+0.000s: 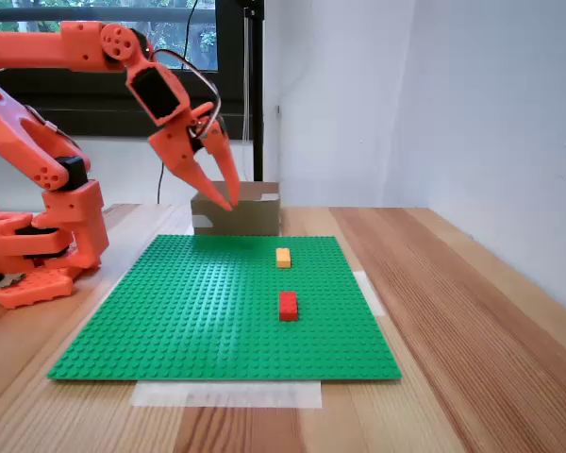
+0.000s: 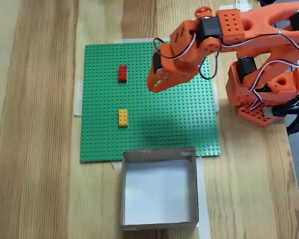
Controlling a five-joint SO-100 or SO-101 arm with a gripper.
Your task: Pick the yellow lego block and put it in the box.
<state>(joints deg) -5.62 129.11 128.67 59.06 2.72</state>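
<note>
In a fixed view from the front, the orange gripper [image 1: 228, 200] hangs above the middle of the green baseplate [image 1: 189, 311], tips pointing down, its fingers [image 1: 196, 179] slightly parted and gripping nothing. The yellow lego block [image 1: 283, 257] lies on the plate below and right of the fingertips (well apart from them), the red brick [image 1: 288, 305] nearer the camera. The box [image 1: 255, 212] stands well behind the tips.

In a fixed view from above, the gripper [image 2: 157, 84] hovers over the plate [image 2: 189, 124]; the yellow lego block [image 2: 123, 118] lies down-left of it, the red brick [image 2: 122, 73] to its left, the box [image 2: 159, 221] below the plate's edge.
</note>
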